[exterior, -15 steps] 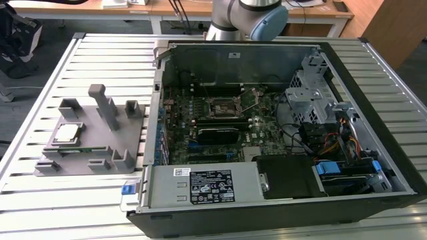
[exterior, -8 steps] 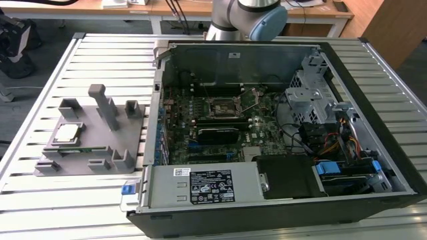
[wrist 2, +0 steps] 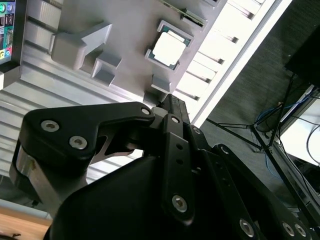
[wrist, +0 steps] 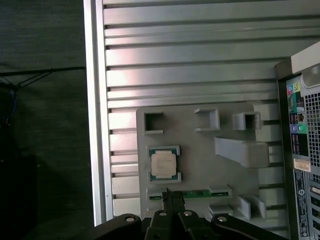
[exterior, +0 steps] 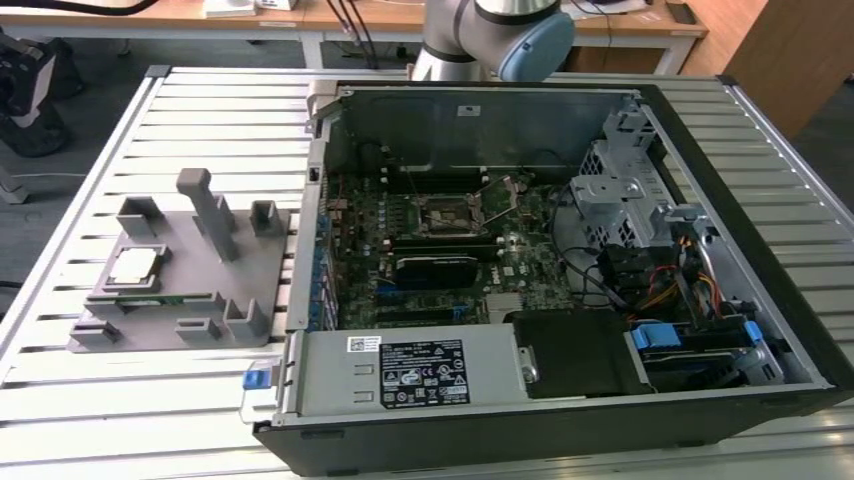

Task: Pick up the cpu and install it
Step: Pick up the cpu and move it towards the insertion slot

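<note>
The cpu (exterior: pixel 134 266), a small silvery square with a pale rim, lies flat in a recess of the grey holder (exterior: pixel 200 300) on the exterior view's left. Both wrist views look down on the cpu (wrist: pixel 163 164) (wrist 2: pixel 170 48) in its seat on the holder (wrist: pixel 200 150) (wrist 2: pixel 125 30). My gripper (wrist: pixel 172 197) (wrist 2: pixel 170 102) hangs well above the holder, beside the cpu and apart from it. Its fingers are pressed together with nothing between them. The black socket frame (exterior: pixel 447 212) with its wire lever sits on the motherboard inside the open case.
The open computer case (exterior: pixel 534 250) lies on a slatted metal table (exterior: pixel 214 130), right of the holder. A thin green memory strip (wrist: pixel 192 194) rests in the holder near the cpu. Grey posts (exterior: pixel 207 210) rise from the holder. The arm's base (exterior: pixel 487 40) stands behind the case.
</note>
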### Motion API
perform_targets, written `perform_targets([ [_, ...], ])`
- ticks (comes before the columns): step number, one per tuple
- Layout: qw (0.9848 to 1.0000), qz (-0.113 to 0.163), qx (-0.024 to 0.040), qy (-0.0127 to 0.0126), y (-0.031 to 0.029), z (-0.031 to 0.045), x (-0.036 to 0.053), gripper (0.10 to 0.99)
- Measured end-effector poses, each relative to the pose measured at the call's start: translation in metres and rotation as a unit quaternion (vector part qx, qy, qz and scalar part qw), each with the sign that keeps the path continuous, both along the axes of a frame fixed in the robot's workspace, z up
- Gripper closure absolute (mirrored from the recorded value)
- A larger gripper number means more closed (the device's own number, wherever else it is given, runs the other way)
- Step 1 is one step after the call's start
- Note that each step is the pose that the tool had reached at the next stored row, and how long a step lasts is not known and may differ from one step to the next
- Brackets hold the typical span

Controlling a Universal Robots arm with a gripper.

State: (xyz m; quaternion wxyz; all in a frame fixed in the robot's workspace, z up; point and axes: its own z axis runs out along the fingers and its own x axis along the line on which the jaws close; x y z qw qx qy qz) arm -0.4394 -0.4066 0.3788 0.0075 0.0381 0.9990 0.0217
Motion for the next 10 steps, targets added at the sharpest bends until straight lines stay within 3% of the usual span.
perform_targets([
  [8, 1.0000, 0.000, 0.0000, 0.0001, -0.0018, -0.0109, 0.0001, 0.973],
  [10, 1.0000, 0.001, 0.0000, 0.0017, -0.0028, -0.0144, 0.0001, 0.973],
])
